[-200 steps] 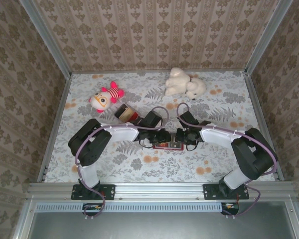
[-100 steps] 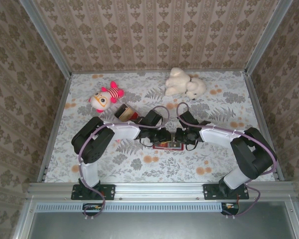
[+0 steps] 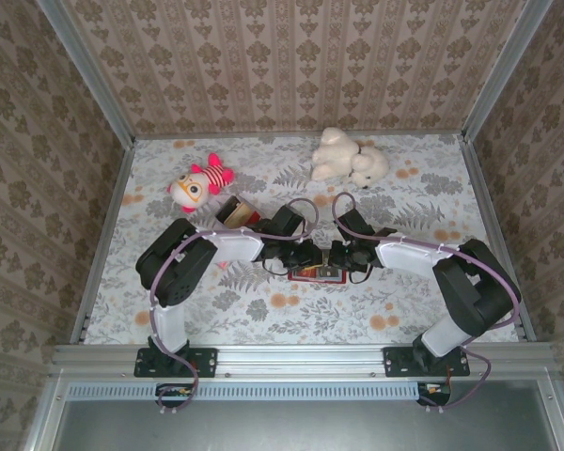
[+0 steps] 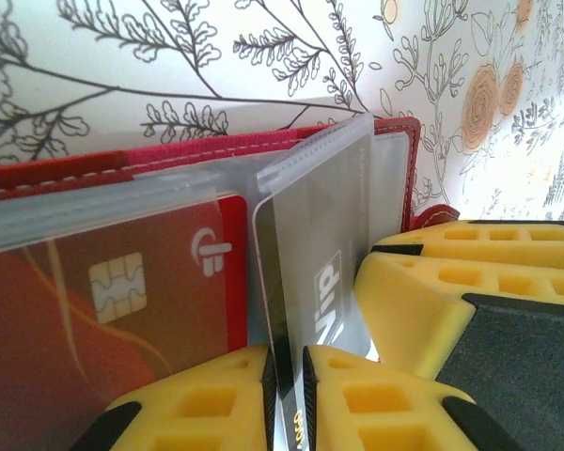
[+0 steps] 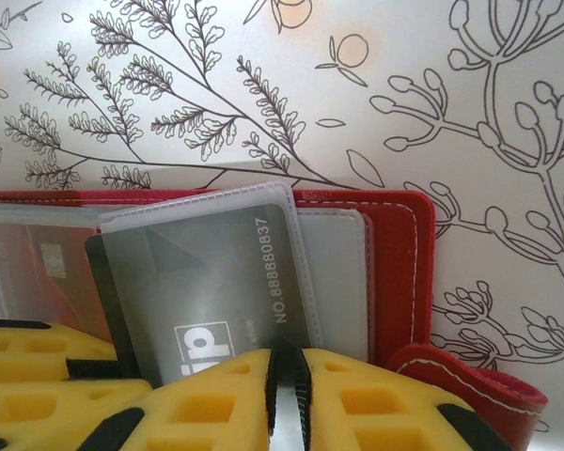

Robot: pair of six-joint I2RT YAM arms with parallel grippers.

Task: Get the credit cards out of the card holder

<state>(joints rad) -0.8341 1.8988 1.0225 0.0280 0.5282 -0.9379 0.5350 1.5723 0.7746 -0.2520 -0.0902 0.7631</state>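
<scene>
Left gripper [image 4: 289, 368] clamped on grey credit card [image 4: 310, 235]; right gripper [image 5: 288, 365] pinches card holder [image 5: 399, 254] sleeve; red credit card [image 4: 122, 301] at nine o'clock.

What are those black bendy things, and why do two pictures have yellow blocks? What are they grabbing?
Those are two robot arms, the left arm and the right arm, seen from a camera above the table. The other two pictures come from cameras on their wrists; the yellow blocks are their own fingers. On the table lie a pink striped doll, a white plush toy, a small clear box and an open red wallet. The left gripper pinches a grey card sitting in a clear sleeve; the right gripper seems to pinch that sleeve too. A red card sits in another pocket.
</scene>
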